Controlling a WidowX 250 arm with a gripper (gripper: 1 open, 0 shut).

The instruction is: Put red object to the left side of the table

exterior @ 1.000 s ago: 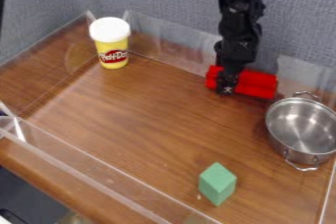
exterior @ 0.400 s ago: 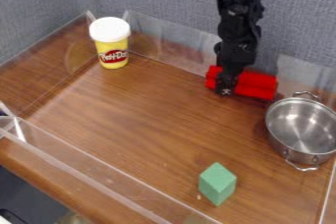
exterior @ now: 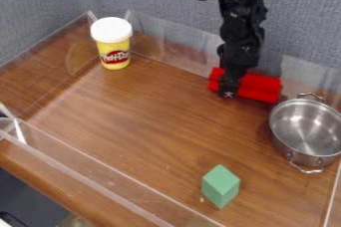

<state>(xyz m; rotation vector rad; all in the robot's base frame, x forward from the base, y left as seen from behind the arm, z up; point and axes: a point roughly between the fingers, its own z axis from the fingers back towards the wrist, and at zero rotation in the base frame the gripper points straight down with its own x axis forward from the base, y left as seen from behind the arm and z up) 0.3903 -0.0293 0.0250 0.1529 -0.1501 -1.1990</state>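
The wood-grain bench (exterior: pixel 120 112) carried a yellow tub (exterior: pixel 114 44), red object (exterior: pixel 256 85), steel pot (exterior: pixel 308 130) and green cube (exterior: pixel 221 185).

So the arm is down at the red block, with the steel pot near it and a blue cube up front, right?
Not quite: the cube in front is green, not blue, as the camera view shows. The rest holds: the gripper is down at the red block, beside the steel pot.

free: table (exterior: pixel 120 112) centre, left | blocks: steel pot (exterior: pixel 308 129) right, yellow tub (exterior: pixel 114 44) back-left
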